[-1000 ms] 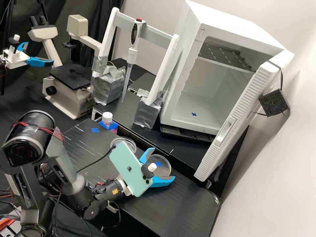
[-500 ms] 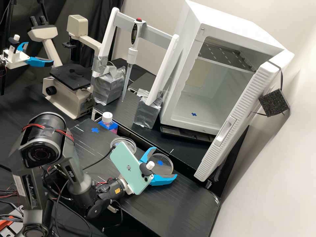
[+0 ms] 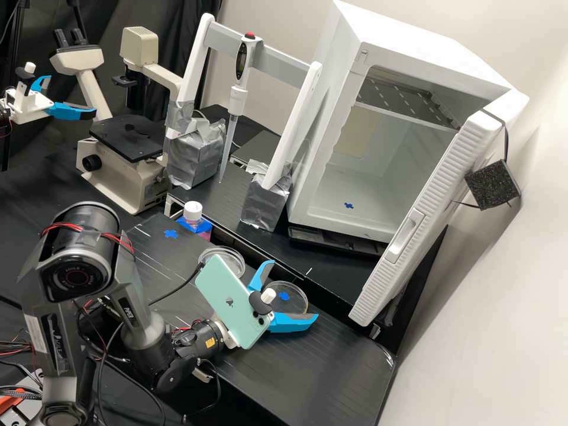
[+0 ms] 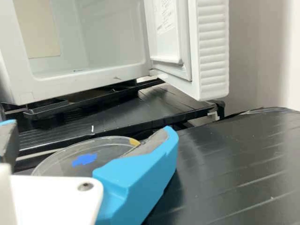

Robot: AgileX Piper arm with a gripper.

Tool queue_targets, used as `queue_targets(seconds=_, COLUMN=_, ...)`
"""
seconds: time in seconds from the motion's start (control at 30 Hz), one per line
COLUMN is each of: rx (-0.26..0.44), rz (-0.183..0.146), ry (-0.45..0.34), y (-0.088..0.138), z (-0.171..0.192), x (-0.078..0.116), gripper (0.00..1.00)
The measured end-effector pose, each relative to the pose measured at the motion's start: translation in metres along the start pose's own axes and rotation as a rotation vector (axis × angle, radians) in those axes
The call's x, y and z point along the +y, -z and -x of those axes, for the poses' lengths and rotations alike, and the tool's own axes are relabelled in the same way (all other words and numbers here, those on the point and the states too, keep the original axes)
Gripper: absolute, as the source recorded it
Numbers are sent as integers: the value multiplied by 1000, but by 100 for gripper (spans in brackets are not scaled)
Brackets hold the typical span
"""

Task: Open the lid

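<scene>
Fingers (image 3: pixel 293 323) wide apart around the clear lid (image 3: pixel 294 300), slim gap at one side of its rim

A plain, matte off-white wall (image 3: pixel 479 319) stands behind and beside the long black bench top (image 3: pixel 331 373) with its fine grooves, while loosely folded black fabric curtains (image 3: pixel 171 21) hang beyond in soft, pale light.
</scene>
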Motion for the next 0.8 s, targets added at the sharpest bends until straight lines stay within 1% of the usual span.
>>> queue_targets(seconds=0.1, rx=8, rz=5, ry=-3, y=2, z=1, x=0, gripper=100)
queue_targets(seconds=0.2, rx=20, rz=14, ry=-24, y=7, z=6, x=4, gripper=100)
queue_targets(seconds=0.3, rx=37, rz=-4, ry=-34, y=13, z=13, x=6, gripper=100)
queue_targets(seconds=0.37, rx=44, rz=-26, ry=-58, y=19, z=21, x=9, gripper=100)
queue_targets(seconds=0.43, rx=65, rz=-35, ry=-83, y=26, z=28, x=11, gripper=100)
queue_targets(seconds=0.47, rx=83, rz=-33, ry=-98, y=31, z=32, x=11, gripper=100)
queue_targets(seconds=0.5, rx=105, rz=-24, ry=-110, y=37, z=37, x=10, gripper=100)
queue_targets(seconds=0.57, rx=147, rz=3, ry=-122, y=47, z=44, x=7, gripper=100)
queue_targets(seconds=0.6, rx=190, rz=25, ry=-124, y=56, z=50, x=2, gripper=100)
queue_targets(seconds=0.67, rx=263, rz=49, ry=-102, y=69, z=56, x=-6, gripper=100)
queue_targets(seconds=0.7, rx=300, rz=52, ry=-82, y=74, z=57, x=-10, gripper=100)
queue_targets(seconds=0.77, rx=371, rz=48, ry=-38, y=84, z=58, x=-18, gripper=100)
queue_targets(seconds=0.8, rx=396, rz=52, ry=-19, y=88, z=58, x=-22, gripper=100)
